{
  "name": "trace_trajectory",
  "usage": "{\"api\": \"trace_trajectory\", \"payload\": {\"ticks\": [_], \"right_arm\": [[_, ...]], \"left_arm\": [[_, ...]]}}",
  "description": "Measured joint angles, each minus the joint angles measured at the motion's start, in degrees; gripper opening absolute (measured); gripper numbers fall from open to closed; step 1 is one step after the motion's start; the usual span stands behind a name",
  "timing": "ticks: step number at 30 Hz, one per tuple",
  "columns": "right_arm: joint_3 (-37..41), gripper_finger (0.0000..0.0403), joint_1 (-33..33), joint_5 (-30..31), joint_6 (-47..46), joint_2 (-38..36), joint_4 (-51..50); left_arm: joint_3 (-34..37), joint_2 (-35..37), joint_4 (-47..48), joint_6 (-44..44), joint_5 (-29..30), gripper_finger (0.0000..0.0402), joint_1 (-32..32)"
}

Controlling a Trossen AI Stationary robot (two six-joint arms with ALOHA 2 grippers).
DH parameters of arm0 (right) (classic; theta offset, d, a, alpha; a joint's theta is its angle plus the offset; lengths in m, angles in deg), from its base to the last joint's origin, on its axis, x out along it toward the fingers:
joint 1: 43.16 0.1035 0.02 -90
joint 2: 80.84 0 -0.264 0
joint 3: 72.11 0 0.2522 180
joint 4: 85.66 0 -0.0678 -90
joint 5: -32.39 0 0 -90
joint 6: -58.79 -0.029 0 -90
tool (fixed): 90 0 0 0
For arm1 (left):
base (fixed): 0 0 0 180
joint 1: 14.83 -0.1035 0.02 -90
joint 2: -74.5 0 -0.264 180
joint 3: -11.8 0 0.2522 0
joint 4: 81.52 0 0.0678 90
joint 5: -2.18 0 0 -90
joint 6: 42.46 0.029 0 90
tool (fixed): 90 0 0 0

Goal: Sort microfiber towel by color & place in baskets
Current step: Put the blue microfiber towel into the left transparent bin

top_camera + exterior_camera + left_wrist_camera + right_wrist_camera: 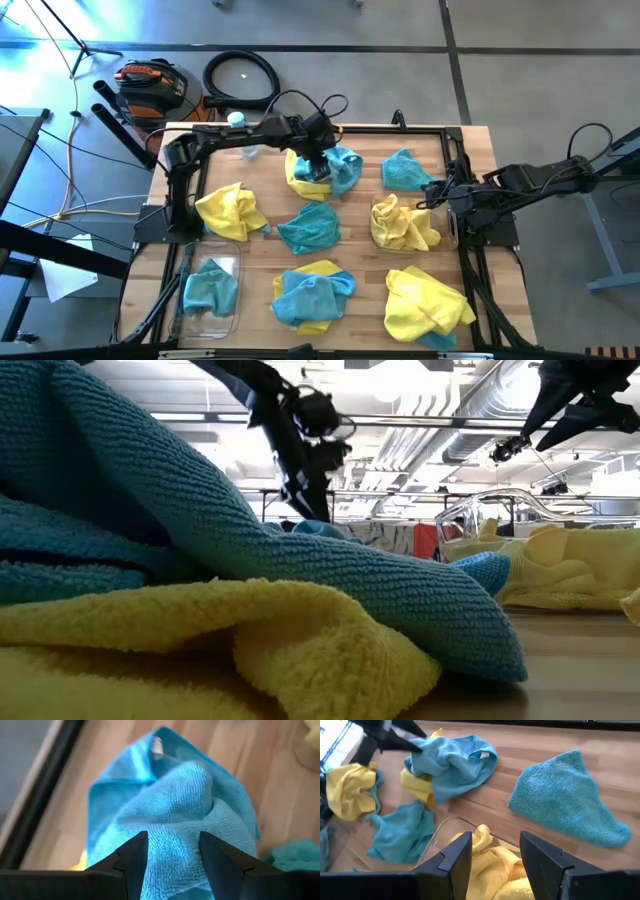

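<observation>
Obs, high view. Wooden table [360, 250] strewn w/ microfiber towels, yellow and teal. Landmark = the teal towel at table centre [308, 228].

Left gripper [319, 166] sits just beyond the centre towel, toward the far edge, directly over a blue towel [340, 168] that lies on top of a yellow one [300, 185]. Left wrist view: fingers [132, 857] parted, a fold of that blue towel [175, 810] bulging up between them; tips at or in the pile, but can't tell if cloth is actually pinched or just sitting in the gap.

Right gripper [447, 196] is to the right of the centre towel, near the right edge of table. Right wrist view: fingers [455, 857] spread to a moderate gap, nothing between them; they hang over a clear basket [440, 832] w/ yellow towels [490, 855] in it.

Second clear basket [232, 262] lies left of and nearer than the centre towel, at the front-left corner; one teal towel [210, 290] inside.

Other loose towels: teal one [405, 170] beyond-right of centre towel; yellow one [232, 210] just left; blue-on-yellow pile [312, 295] in front; yellow pile [425, 305] front-right.
</observation>
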Motion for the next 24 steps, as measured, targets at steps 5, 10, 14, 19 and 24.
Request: {"api": "trace_trajectory", "payload": {"ticks": [5,10,14,19,24], "right_arm": [[0.0,0.0160,0.0,0.0,-2.6,0.2,0.0],[0.0,0.0160,0.0,0.2,-3.0,1.3,0.0],[0.0,0.0160,0.0,0.7,-2.9,2.0,-0.1],[0.0,0.0160,0.0,0.7,-2.4,2.3,-0.1],[0.0,0.0160,0.0,0.7,-0.5,2.3,-0.2]], "left_arm": [[0.0,-1.9,1.6,5.0,-0.2,0.0154,-0.1],[0.0,-2.4,4.3,5.3,-0.1,0.0099,0.8],[0.0,-2.2,6.9,4.4,1.5,0.0018,1.4],[0.0,0.3,11.8,0.8,6.7,0.0004,2.0],[0.1,7.5,15.1,-4.2,7.8,0.0001,3.5]]}}
